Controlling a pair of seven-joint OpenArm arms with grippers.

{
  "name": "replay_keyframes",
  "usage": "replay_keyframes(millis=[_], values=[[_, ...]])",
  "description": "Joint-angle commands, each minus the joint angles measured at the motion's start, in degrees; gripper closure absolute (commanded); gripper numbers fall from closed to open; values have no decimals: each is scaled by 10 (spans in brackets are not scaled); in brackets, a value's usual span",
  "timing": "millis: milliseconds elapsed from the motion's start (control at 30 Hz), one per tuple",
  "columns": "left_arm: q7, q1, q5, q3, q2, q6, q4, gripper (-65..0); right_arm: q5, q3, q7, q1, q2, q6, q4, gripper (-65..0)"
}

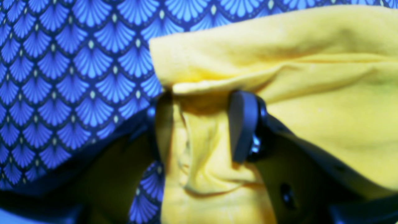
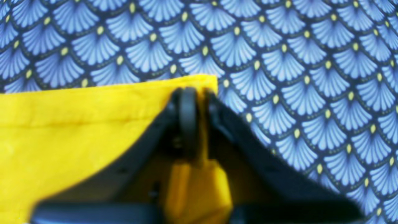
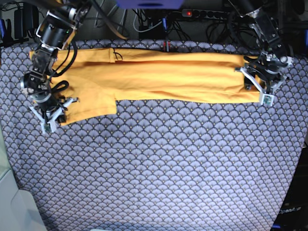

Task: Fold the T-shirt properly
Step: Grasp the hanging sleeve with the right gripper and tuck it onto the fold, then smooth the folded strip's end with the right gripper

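Note:
The yellow-orange T-shirt (image 3: 168,74) lies as a long band across the far side of the table, with one sleeve hanging toward me on the base view's left. My right gripper (image 3: 50,115) is at that sleeve's lower corner. In the right wrist view this gripper (image 2: 199,93) is shut on the T-shirt (image 2: 62,130), a thin edge pinched between its fingers. My left gripper (image 3: 262,89) is at the band's other end. Its fingers (image 1: 245,124) stand partly apart, so the left gripper (image 1: 203,96) is only part open, with bunched T-shirt (image 1: 326,93) cloth filling the gap.
A blue fan-patterned tablecloth (image 3: 159,159) covers the whole table. Cables and a power strip (image 3: 202,13) run behind the far edge. A pale object (image 3: 12,202) sits off the table's near left corner.

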Motion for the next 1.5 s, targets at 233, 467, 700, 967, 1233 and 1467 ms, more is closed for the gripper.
replay_keyframes(millis=[233, 467, 700, 967, 1233, 1467], values=[[-8, -3, -5, 0, -6, 1, 10, -285, -17, 2, -13, -41, 15, -5, 131, 0], [-8, -3, -5, 0, -8, 1, 8, -285, -9, 0, -13, -90, 3, -5, 211, 0], [-8, -2, -4, 0, -9, 1, 7, -285, 43, -44, -12, -196, 0, -5, 328, 0], [-8, -2, 21, 0, -6, 1, 7, -285, 96, -80, 7, -314, 12, -5, 401, 0], [-8, -7, 44, 0, -5, 1, 7, -285, 96, -67, 129, -408, 11, -5, 399, 0], [-8, -7, 43, 0, -4, 1, 7, -284, 96, -25, 179, -440, 5, -5, 396, 0]])
